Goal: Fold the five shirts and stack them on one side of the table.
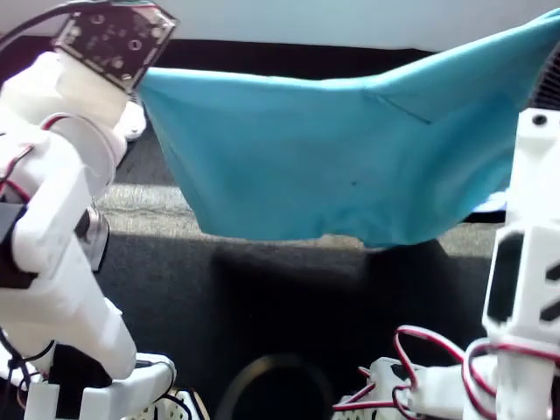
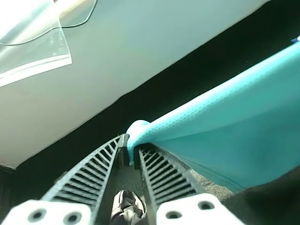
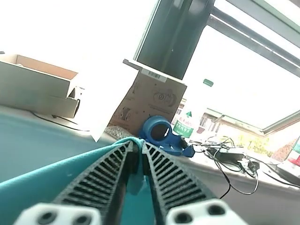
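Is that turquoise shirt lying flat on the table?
No, the shirt hangs in the air above the table, pinched by the left gripper and the right gripper.

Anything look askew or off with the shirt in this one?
Nothing spilled or damaged. The teal shirt hangs in the air, pinched by the left gripper and right gripper. In the high view one end sits higher, so it hangs slanted, its lower edge sagging.
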Robot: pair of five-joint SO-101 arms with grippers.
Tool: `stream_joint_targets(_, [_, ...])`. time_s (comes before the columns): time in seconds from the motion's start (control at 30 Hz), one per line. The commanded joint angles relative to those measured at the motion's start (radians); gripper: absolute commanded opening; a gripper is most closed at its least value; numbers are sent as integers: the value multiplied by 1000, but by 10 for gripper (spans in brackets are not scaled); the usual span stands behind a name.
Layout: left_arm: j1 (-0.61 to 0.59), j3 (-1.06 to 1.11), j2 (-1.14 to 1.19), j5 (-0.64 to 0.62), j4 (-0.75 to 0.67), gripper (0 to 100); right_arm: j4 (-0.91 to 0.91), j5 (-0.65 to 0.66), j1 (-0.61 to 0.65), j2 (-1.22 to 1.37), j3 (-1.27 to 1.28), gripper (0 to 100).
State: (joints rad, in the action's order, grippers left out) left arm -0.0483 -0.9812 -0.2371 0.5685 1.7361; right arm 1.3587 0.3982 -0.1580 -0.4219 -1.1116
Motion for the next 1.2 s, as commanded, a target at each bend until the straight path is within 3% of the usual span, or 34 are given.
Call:
stream_joint_targets(0.0, [-30, -79, -30, -6, 3, 8, -39, 11, -13, -27, -24, 5])
stream_joint_targets(0.33, [-28, -131, -30, -9, 25, 8, 19, 9, -30, -30, -33, 5])
stream_joint_targets(0.47, [-30, -124, -71, -64, 26, 8, 56, 8, -25, -81, -33, 5])
stream_joint_targets(0.8, [-30, 412, -440, -84, 17, 8, 18, 11, -27, -214, -24, 5])
stream_joint_targets(1.0, [-35, 483, -587, -81, 17, 8, 27, 8, -25, -217, -31, 5])
stream_joint_targets(1.17, [-120, 486, -590, -80, 17, 8, 27, 5, -24, -203, -19, 5])
